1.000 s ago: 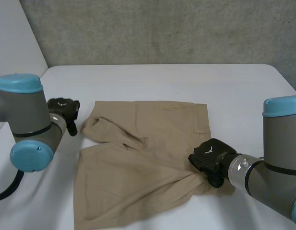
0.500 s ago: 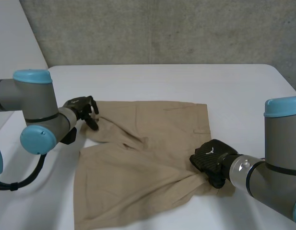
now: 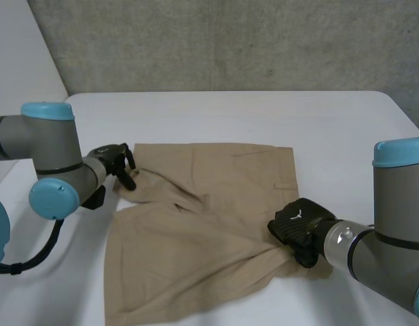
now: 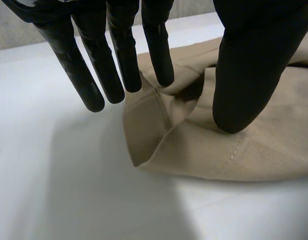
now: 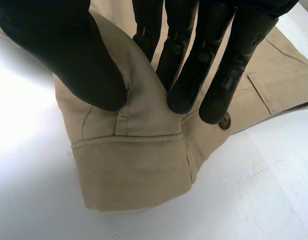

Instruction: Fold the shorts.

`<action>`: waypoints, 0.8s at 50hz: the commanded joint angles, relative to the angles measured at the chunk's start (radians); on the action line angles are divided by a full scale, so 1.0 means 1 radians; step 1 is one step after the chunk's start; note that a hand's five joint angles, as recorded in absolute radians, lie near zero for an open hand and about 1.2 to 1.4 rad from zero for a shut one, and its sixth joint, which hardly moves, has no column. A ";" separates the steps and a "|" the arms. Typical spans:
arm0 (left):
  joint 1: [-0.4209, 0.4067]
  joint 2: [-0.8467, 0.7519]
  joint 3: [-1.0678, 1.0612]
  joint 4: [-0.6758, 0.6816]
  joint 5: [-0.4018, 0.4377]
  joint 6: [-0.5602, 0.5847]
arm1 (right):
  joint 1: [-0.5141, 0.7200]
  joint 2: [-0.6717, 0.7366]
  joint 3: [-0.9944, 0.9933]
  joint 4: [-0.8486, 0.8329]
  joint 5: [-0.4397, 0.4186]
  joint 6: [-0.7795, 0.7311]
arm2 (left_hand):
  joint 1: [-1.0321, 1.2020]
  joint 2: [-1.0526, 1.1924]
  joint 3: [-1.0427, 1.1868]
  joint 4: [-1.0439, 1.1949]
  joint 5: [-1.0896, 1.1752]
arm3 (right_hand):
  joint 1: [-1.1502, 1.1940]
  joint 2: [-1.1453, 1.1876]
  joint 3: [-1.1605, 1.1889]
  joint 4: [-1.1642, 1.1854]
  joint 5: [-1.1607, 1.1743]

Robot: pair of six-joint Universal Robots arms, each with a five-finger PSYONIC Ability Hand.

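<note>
— Two hands are set on the shorts (image 3: 195, 231), which are spread over the middle of the table (image 3: 263, 112) and reach toward its near edge. How is the nearer hand placed?

— Toward the near right corner, a raised fold by the waistband is pinched by the right hand (image 3: 297, 225) between thumb (image 5: 79, 60) and fingers (image 5: 181, 75).

— And farther, toward the left edge?

— The left hand (image 3: 117, 161) is spread open. Its own thumb is rested on the cloth's turned-over corner, with nothing gripped.

— Handling?

— Light, limp cloth is judged likely to sag and crease. Hems and waistband corners are best taken.
</note>
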 commanded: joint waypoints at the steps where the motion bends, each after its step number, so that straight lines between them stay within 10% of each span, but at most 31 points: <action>1: 0.000 -0.005 -0.002 -0.033 0.003 0.001 | 0.001 0.000 -0.002 -0.001 0.000 0.000 | 0.139 0.144 0.145 0.146 0.143 | 0.417 0.223 0.197 0.205 0.253; 14: -0.011 -0.004 0.000 -0.036 0.003 0.001 | 0.001 0.000 0.001 -0.012 0.000 0.000 | 0.248 0.253 0.253 0.255 0.251 | 0.417 0.223 0.197 0.205 0.253; 21: -0.014 -0.002 -0.005 -0.037 -0.003 -0.001 | -0.001 0.000 0.001 -0.013 0.000 0.000 | 0.766 0.771 0.771 0.773 0.769 | 0.417 0.223 0.197 0.205 0.253; 40: 0.090 0.176 -0.264 -0.039 0.003 -0.001 | 0.002 0.006 -0.010 -0.018 0.002 0.000 | 0.767 0.772 0.773 0.774 0.771 | 0.417 0.223 0.197 0.205 0.253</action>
